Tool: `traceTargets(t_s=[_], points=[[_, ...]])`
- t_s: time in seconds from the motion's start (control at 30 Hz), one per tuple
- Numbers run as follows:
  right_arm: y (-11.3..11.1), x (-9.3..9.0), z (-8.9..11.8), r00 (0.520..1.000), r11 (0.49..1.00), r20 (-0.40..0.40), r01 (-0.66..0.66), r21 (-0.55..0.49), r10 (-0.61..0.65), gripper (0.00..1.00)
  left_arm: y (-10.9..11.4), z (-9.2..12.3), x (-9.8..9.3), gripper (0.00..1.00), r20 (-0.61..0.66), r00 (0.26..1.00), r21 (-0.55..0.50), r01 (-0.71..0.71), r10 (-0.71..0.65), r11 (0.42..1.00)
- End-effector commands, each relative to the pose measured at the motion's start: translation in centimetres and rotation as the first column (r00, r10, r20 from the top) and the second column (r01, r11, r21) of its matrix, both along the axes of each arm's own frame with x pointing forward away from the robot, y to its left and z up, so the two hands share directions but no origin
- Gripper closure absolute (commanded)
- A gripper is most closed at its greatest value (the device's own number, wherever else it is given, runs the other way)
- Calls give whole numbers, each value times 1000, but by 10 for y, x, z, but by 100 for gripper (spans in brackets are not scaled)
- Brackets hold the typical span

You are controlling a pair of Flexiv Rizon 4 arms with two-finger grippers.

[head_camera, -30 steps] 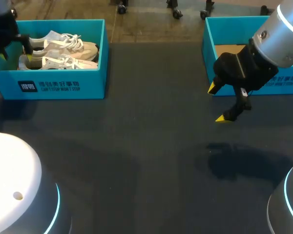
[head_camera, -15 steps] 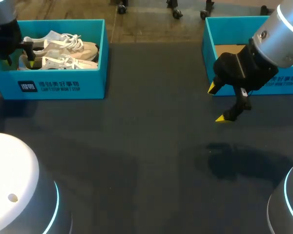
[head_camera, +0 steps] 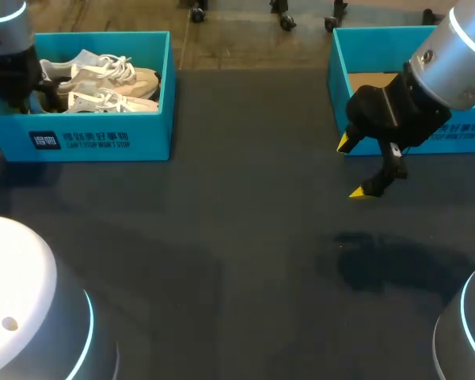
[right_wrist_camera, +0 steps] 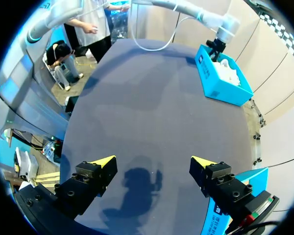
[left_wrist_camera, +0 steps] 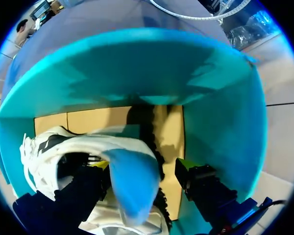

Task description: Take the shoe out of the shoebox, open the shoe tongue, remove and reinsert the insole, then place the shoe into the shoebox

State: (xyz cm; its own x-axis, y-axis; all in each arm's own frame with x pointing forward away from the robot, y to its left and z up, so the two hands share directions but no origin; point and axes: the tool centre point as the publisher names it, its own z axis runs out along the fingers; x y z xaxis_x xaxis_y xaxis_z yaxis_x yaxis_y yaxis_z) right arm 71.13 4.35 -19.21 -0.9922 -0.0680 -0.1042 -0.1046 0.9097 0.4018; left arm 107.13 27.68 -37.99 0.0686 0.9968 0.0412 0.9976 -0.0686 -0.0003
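Dark grey matting is seen covering the whole table (head_camera: 245,237). A teal shoebox (head_camera: 103,138) is set at its far left corner, and a second teal box (head_camera: 338,79) with a brown cardboard base is set at the far right.

A pair of sneakers (head_camera: 103,83), white and beige with white laces, is lying inside the shoebox, toes pointed toward its right end. In the left wrist view one sneaker (left_wrist_camera: 73,147) is seen from close up: white upper, dark opening, and a rounded bluish part (left_wrist_camera: 130,181) standing up at its near end. The shoebox's cardboard floor (left_wrist_camera: 169,132) is exposed beside it.

The left gripper (left_wrist_camera: 143,166) is lowered into the left end of the shoebox. Its fingers are spread and straddle the bluish part. One tip is tucked against the shoe; the other is held apart from it, with cardboard visible in the gap. Nothing is pinched.

The right gripper (head_camera: 352,168) is hung above bare mat just in front of the second box, with its fingers spread wide and nothing held. Its shadow is cast on the mat below.
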Motion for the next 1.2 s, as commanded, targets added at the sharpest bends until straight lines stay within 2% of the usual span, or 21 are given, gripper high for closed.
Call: traceTargets(t_s=[0.03, 0.17, 0.3, 0.33, 0.47, 0.83, 0.93, 1.07, 1.1, 1.13, 1.2], points=[[1, 1, -1, 1000, 1000, 0, 1, -2, -1, 0, -1, -8, -4, 26, 9, 1000, 3, -1, 1, 1000], [1, 1, -1, 1000, 1000, 0, 1, -2, -1, 0, 2, -12, -3, 51, -3, 1000, 5, -14, 14, 1000], [1, 1, -1, 1000, 1000, 0, 1, -2, -1, 0, 5, -12, -2, 59, -11, 1000, 12, -14, 14, 1000], [1, 1, -1, 1000, 1000, 0, 1, -2, -1, 0, 6, -11, -2, 65, -13, 1000, 12, -12, 12, 1000], [1, 1, -1, 1000, 1000, 0, 1, -2, -1, 0, 10, -6, -3, 99, -26, 1000, 21, -2, 2, 1000], [1, 1, -1, 1000, 1000, 0, 1, -2, -1, 0, 18, 26, -6, 100, -89, 993, 58, 87, -81, 995], [1, 1, -1, 1000, 1000, 0, 1, -2, -1, 0, 20, 40, -5, 100, -102, 990, 62, 103, -96, 993], [1, 1, -1, 1000, 1000, 0, 1, -2, -1, 0, 23, 68, -2, 100, -94, 992, 29, 87, -84, 996], [1, 1, -1, 1000, 1000, 0, 1, -2, -1, 0, 23, 68, -2, 100, -94, 992, 29, 87, -84, 996], [1, 1, -1, 1000, 1000, 0, 1, -2, -1, 0, 25, 82, -2, 100, -97, 991, 26, 90, -87, 996], [1, 1, -1, 1000, 1000, 0, 1, -2, -1, 0, 28, 95, -2, 100, -101, 991, 32, 92, -89, 995]])
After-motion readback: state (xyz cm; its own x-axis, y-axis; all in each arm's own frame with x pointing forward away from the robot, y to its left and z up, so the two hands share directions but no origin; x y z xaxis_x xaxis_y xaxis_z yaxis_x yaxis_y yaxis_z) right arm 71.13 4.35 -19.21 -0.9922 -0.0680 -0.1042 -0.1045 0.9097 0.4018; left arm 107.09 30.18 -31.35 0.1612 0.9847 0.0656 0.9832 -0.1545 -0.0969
